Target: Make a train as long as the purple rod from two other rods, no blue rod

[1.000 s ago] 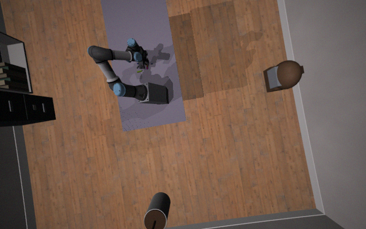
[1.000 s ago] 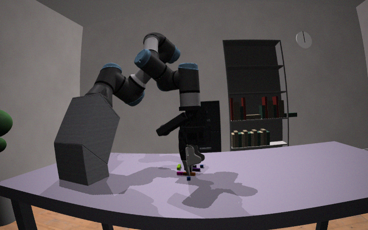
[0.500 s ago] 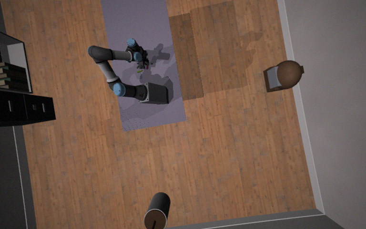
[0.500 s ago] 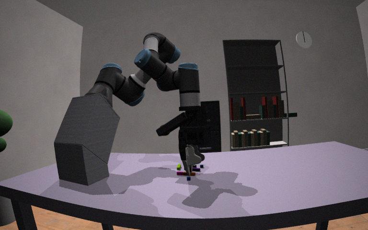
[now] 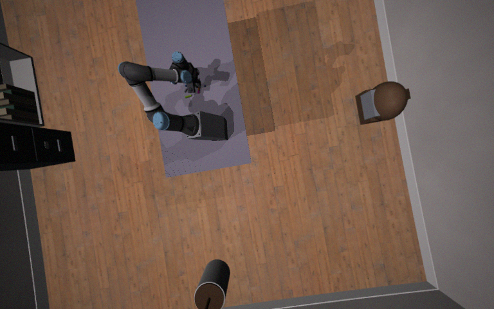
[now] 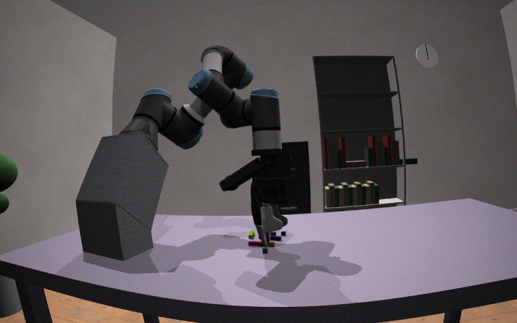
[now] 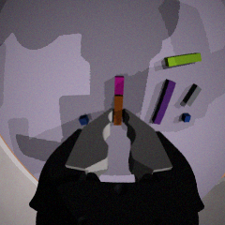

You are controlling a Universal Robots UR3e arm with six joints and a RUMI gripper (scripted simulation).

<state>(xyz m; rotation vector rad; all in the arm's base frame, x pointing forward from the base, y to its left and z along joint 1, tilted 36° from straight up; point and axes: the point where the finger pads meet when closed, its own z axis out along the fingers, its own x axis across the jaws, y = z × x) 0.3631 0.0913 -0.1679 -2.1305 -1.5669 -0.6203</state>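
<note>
Orange square-sided rod (image 6: 270, 244) (image 7: 118, 107) meets short magenta rod (image 5: 198, 91) (image 6: 252, 243) (image 7: 119, 85): train looks built, release not yet made

Orange and magenta lie flat on the pale lilac bench (image 5: 182, 32) (image 6: 419, 235) (image 7: 70, 70), end to end in one straight line. From the wrist view I can make out no gap at the join, though at this size I can't separate touching from almost touching. Four and two make six, so the pair should match the long purple rod (image 6: 276, 237) (image 7: 164, 102), which lies apart on its own, slightly askew to the train.

My tool (image 5: 197, 84) (image 6: 264, 243) (image 7: 117, 110) is clamped on the orange rod, its fingertips either side of it towards the end away from the magenta. I judge this to be the close of the placing step, with the building itself all but finished.

The spares look fine to me. A lime rod (image 5: 188, 96) (image 6: 251, 234) (image 7: 184, 59) and a slim grey rod (image 7: 190, 95) sit out beyond the purple one, near one small blue cube-like rod (image 6: 283, 233) (image 7: 186, 117). Its twin, a second blue cube-like rod (image 5: 204, 85) (image 6: 264, 250) (image 7: 83, 120), is on the train's other side. All of them seem more than a rod's width off the train, and neither blue is used.

What's left, as I see it: open gently, lift straight up, then check the join. A sideways drag on release could crack it open or kink the line.
</note>
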